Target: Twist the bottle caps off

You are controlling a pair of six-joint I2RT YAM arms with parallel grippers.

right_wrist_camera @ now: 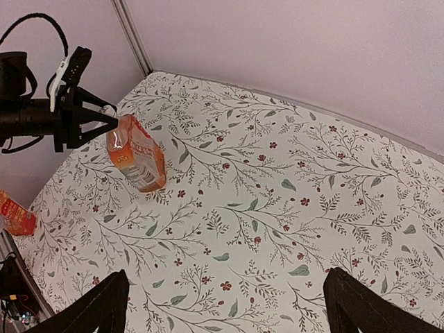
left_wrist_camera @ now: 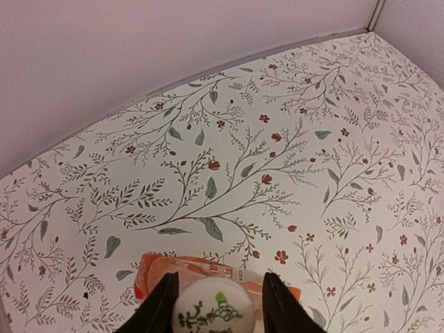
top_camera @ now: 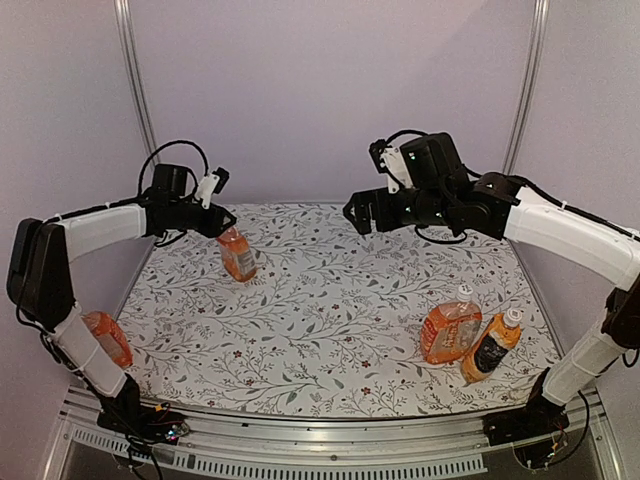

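My left gripper (top_camera: 222, 222) is shut on the white cap (left_wrist_camera: 211, 309) of a clear bottle of orange liquid (top_camera: 238, 255) at the back left. That bottle stands upright on the floral table. In the left wrist view the black fingers (left_wrist_camera: 161, 305) flank the cap. The right wrist view shows the same bottle (right_wrist_camera: 135, 152). My right gripper (top_camera: 358, 212) is wide open and empty, hovering above the table's back middle. Two capped bottles stand at the front right: an orange one (top_camera: 450, 330) with a white cap (top_camera: 465, 293), and a dark-labelled one (top_camera: 490, 350) with a white cap (top_camera: 513, 316).
Another orange bottle (top_camera: 107, 338) stands at the front left, partly behind my left arm; it also shows in the right wrist view (right_wrist_camera: 14, 215). Lilac walls close the table (top_camera: 330, 320) at the back and sides, and a metal rail (top_camera: 330, 440) runs along the near edge.
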